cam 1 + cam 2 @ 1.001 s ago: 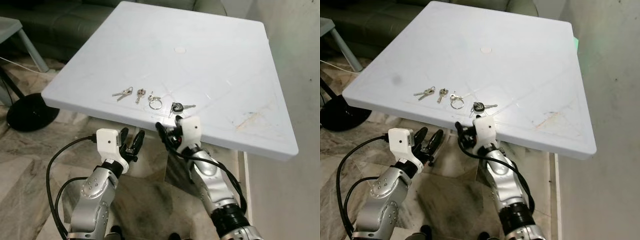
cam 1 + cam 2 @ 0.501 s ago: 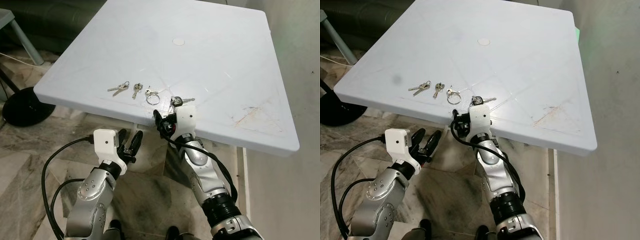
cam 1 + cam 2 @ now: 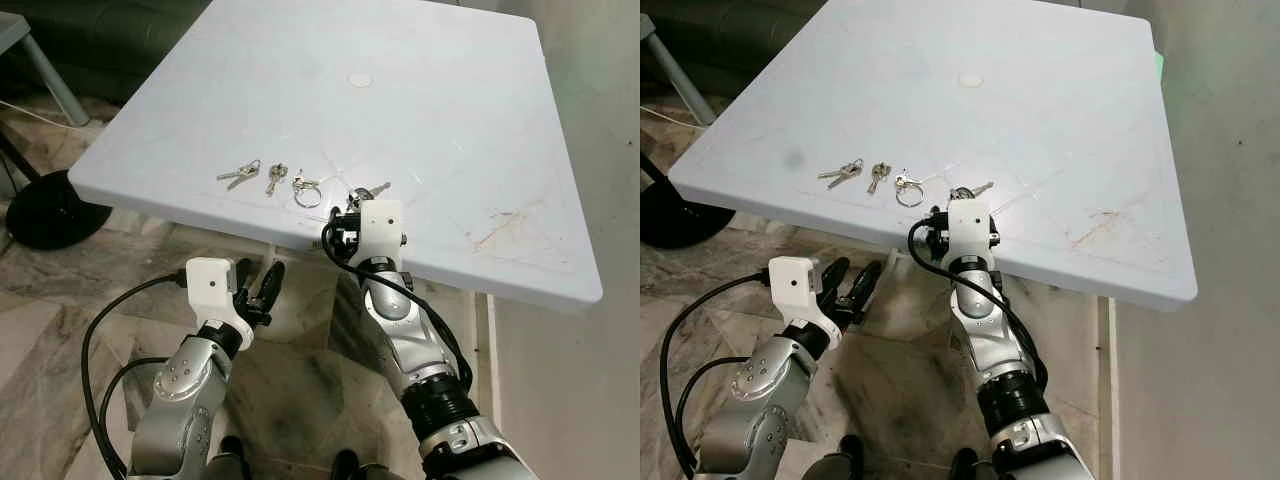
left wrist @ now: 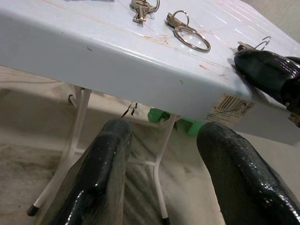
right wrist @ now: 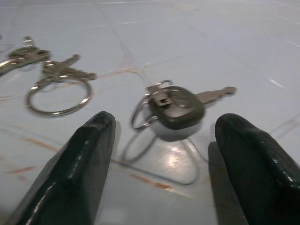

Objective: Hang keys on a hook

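1. While the right end effector (image 5: 161, 154) sits spread at the near edge of the bench (image 3: 470, 110), I judge the step in hand to be the pickup of the black-headed key (image 5: 176, 107), which lies flat just ahead, between the two fingers (image 5: 77, 173).
2. I want the fingers low and level with the bench top, so they close across the thick plastic head rather than the thin blade or the wire ring, which would likely slip.
3. That head is smooth, rounded and dark, with a small metal ring on the side toward the other keys and a slim silver blade pointing away from them.
4. Beside the black-headed key, further along the edge, lies a large plain key ring (image 3: 308, 196), then a small single key (image 3: 275, 178) and a small bunch of keys (image 3: 241, 175); all are bright metal, thin and flat.
5. The bench top is glossy white plastic, scuffed with faint rusty streaks, so I expect keys to slide if nudged.
6. My left end effector (image 4: 161, 164) hangs spread below the bench edge, holding nothing.
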You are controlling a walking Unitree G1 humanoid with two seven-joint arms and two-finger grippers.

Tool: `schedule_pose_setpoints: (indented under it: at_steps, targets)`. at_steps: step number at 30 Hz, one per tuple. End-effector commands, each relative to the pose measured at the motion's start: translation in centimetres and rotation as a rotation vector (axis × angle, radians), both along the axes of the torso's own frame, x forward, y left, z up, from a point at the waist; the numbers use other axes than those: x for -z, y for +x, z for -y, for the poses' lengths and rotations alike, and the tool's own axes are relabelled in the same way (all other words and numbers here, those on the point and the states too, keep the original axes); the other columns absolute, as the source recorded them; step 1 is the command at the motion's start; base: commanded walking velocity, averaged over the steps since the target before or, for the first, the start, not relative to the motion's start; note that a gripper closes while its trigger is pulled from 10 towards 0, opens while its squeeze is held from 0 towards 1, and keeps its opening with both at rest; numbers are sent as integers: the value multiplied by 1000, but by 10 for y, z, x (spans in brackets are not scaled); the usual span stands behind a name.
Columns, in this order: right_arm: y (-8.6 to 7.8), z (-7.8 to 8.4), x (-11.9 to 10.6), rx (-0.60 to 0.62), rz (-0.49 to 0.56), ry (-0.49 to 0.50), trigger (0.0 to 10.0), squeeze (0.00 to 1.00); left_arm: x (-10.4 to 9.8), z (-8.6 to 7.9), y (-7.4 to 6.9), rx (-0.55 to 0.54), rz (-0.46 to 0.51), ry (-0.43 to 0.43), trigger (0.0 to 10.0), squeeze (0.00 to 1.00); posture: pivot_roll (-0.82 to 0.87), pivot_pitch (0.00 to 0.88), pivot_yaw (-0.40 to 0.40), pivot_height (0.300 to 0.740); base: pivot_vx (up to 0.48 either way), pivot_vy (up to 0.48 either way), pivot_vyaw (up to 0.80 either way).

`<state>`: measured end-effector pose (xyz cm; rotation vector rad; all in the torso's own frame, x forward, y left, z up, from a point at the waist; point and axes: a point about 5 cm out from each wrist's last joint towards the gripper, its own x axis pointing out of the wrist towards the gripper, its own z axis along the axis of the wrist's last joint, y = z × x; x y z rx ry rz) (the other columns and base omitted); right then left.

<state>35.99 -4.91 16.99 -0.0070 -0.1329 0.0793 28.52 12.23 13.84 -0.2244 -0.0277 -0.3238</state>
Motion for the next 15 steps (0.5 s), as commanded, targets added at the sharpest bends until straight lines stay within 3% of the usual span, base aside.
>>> schedule_pose_setpoints:
  at_steps: [1, 4, 5, 6, 7, 8, 15]
  targets:
    - [-1, -15, 5, 16, -65, 65, 10000, 0, 0, 1, -4, 3, -3, -6, 10000, 0, 239, 325, -75, 740, 0, 0, 0]
    - [-1, -15, 2, 19, -58, 72, 10000, 0, 0, 1, -4, 3, -5, -6, 10000, 0, 239, 326, -75, 740, 0, 0, 0]
    - [-1, -15, 2, 38, -60, 72, 4627, 0, 0, 1, -4, 3, -5, -5, 10000, 0, 239, 326, -75, 740, 0, 0, 0]
    - [-1, -15, 2, 42, -59, 73, 4627, 0, 0, 1, -4, 3, -5, -4, 10000, 0, 239, 326, -75, 740, 0, 0, 0]
    - [-1, -15, 1, 42, -51, 80, 1725, 0, 0, 1, -4, 2, -6, -4, 10000, 0, 240, 326, -75, 740, 0, 0, 0]
    - [-2, -15, 0, 46, -44, 91, 0, 0, 0, 0, -4, 1, -6, -5, 10000, 0, 240, 326, -75, 740, 0, 0, 0]
    - [-3, -16, -2, 76, -26, 79, 0, 0, 0, 0, -5, -1, -11, -3, 10000, 0, 242, 327, -74, 740, 0, 0, 0]
